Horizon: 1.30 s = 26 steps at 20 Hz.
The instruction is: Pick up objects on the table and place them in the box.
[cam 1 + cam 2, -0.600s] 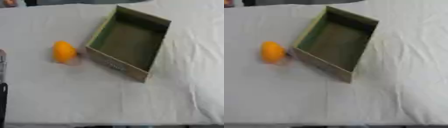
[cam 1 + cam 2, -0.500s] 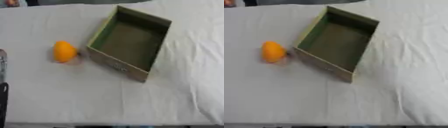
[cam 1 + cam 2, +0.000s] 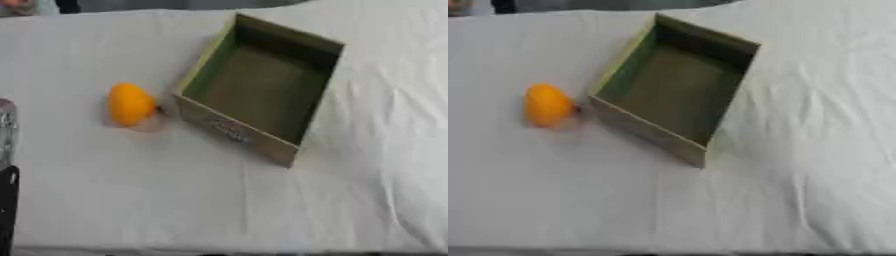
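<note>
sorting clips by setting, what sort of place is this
Probably a lab or test bench rather than a home: a table under a plain white cloth, bearing only an empty open box and one orange fruit-like object beside it. Part of the left arm shows at the left edge.

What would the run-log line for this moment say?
orange object: on table, left of box | box: empty | left arm: view's left edge | hands: out of view

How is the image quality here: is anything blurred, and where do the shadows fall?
Left eye view: all soft; the print on the box front wall is unreadable, and the orange fruit casts a faint shadow on the cloth at its lower right. Right eye view: blurrier; the box interior is dim, with no glare.
</note>
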Each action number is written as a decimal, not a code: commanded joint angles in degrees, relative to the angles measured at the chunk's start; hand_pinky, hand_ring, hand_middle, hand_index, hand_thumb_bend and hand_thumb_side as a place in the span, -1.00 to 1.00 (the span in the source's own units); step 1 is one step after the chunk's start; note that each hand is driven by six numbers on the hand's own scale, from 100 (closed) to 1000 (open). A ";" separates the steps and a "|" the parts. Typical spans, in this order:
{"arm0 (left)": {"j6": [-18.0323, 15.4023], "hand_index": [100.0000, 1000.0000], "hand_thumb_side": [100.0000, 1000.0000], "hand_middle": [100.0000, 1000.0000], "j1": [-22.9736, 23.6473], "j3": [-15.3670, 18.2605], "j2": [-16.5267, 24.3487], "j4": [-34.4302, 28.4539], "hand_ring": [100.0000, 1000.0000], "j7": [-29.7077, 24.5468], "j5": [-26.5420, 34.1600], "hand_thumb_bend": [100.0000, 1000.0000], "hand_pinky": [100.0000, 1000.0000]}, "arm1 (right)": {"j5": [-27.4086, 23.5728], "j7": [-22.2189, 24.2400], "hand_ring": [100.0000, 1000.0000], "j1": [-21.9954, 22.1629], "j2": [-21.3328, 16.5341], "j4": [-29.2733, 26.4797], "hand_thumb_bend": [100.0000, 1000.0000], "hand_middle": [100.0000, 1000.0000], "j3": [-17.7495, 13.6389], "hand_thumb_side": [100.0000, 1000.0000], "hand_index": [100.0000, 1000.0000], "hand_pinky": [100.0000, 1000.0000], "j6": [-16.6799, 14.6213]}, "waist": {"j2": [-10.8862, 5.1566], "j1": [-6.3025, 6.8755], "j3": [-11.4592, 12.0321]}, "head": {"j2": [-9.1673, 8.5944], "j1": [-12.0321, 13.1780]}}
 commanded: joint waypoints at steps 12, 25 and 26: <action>21.98 0.64 0.82 0.08 -5.55 -2.06 10.52 0.09 0.15 -20.48 -26.68 -0.77 0.26 | 0.46 0.21 0.63 -0.19 -1.49 -0.83 -1.00 0.57 -0.07 0.08 0.76 0.48 0.27 | -1.01 0.17 -0.24 | -0.97 -0.21; 21.44 0.77 0.99 0.35 -16.34 -9.61 16.99 7.02 0.47 -53.70 -47.59 -0.06 0.54 | 0.32 0.73 0.63 -0.20 -1.86 -0.83 -1.00 0.57 0.40 0.09 0.76 0.48 0.23 | -1.30 0.42 -0.69 | -0.52 -0.59; 20.97 0.76 0.99 0.35 -17.35 -10.38 17.07 7.91 0.48 -55.55 -48.34 0.00 0.54 | 0.30 0.79 0.63 -0.19 -1.87 -0.83 -1.00 0.57 0.46 0.09 0.76 0.48 0.23 | -1.35 0.44 -0.69 | -0.46 -0.63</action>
